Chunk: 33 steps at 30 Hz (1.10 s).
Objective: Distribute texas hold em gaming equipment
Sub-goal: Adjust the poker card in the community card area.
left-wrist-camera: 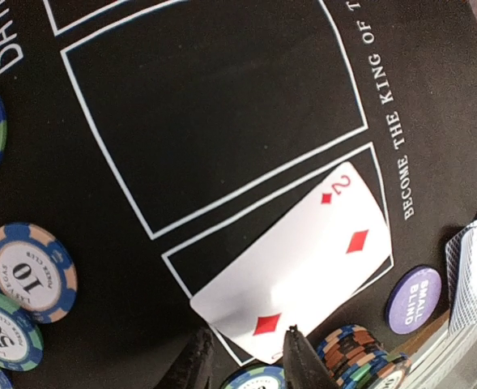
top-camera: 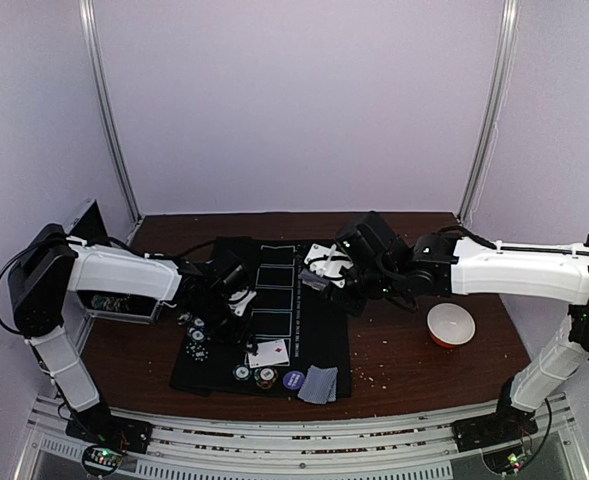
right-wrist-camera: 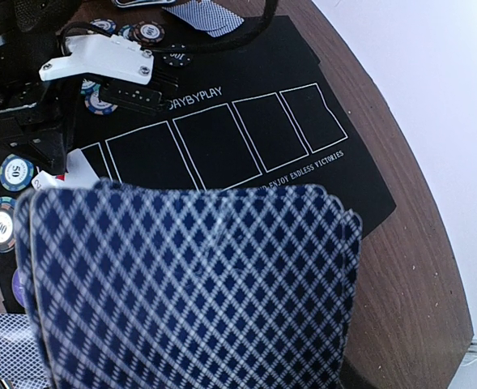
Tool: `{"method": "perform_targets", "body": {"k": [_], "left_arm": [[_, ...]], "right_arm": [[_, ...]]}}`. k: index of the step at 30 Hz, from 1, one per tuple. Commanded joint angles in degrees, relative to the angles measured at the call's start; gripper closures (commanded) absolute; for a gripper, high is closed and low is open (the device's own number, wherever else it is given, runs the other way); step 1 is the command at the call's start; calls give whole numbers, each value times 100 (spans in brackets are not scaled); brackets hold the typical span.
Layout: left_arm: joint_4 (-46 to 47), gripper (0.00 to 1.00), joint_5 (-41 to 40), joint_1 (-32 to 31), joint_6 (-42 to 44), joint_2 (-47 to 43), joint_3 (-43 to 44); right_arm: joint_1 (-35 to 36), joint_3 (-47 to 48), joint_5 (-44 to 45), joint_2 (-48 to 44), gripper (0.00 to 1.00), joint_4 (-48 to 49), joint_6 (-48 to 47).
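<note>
One black felt mat [top-camera: 326, 335] lying, five white-outlined card boxes [right-wrist-camera: 214, 144] showing, one face-up two of diamonds card [left-wrist-camera: 296, 267], one round purple small-blind disc [left-wrist-camera: 414, 300], one bunch of blue diamond-backed playing cards [right-wrist-camera: 189, 284], one orange-sided white bowl [top-camera: 451, 322] sitting.

Left arm [top-camera: 124, 272]: white link reaches inward from the base, wrist bent downward.
Left end effector [left-wrist-camera: 247, 363]: pointed down, low over the tabletop [top-camera: 404, 350]; its two dark fingertips [left-wrist-camera: 301, 361] stand apart with a narrow gap.
Right arm [top-camera: 519, 268]: stretched nearly level toward the left end effector.
Right end effector [top-camera: 326, 268]: raised above the tabletop, beyond and right of the left end effector, closed on a stack of playing cards [right-wrist-camera: 189, 284] that hides its fingers in the wrist view.
</note>
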Motion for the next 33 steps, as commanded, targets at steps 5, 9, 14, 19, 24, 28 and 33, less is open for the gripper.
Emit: {"method": "perform_targets", "body": {"k": [5,9,14,19,24,28,33], "left_arm": [[74,69,15,14,203,417,311],[39,69,-67,12,260,497,458],[5,69,-186,22,315,653,651],[-25,69,-179,23,339,618,683],[-187,68,-247,23,351,402,762],[-389,68,-412,55,426,-57,1029],[230,40,499,484,518,-1017,1099]], "right_arm": [[-6,24,36,-215,55,-76,76],[-2,19,45,-228,55,-85,76],[-7,34,40,-217,55,-100,67],[-10,24,41,-243,55,-133,60],[-3,53,44,-231,55,-147,50],[67,152,143,-139,55,-215,-22],[341,298,238,18,55,-196,-194]]}}
